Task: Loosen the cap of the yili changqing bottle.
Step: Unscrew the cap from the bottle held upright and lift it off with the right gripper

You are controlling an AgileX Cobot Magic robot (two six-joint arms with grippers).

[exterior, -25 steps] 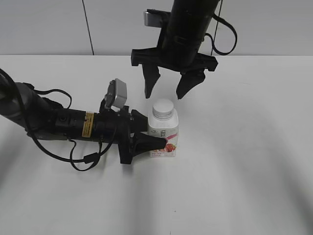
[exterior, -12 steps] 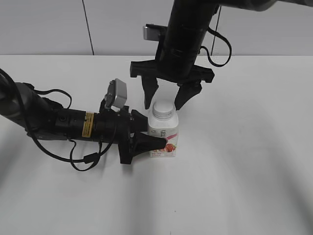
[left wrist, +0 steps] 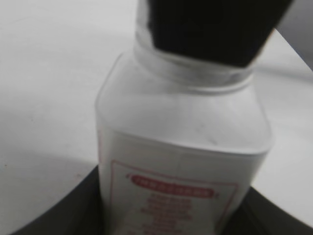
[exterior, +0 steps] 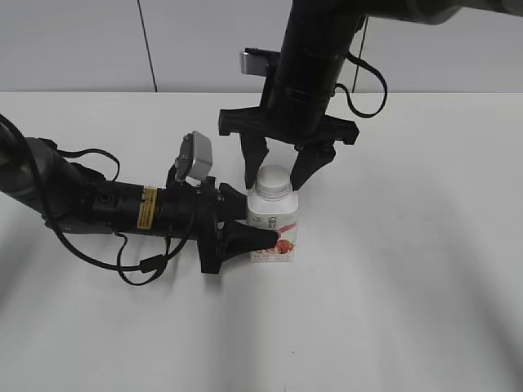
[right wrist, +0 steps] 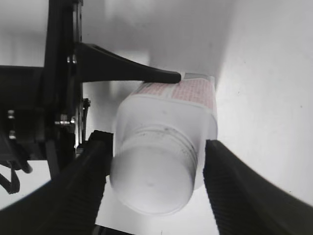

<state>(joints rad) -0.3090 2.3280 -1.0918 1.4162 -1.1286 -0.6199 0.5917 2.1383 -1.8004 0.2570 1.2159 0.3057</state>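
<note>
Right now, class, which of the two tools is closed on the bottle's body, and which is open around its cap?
The left tool, lying low, grips the yili changqing bottle; the right tool, from above, straddles the cap open.

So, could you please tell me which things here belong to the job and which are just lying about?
In the job:
- bottle
- cap
- left gripper, shut on the bottle
- right gripper, open, fingers either side of the cap

Lying about:
- nothing on the table
</note>
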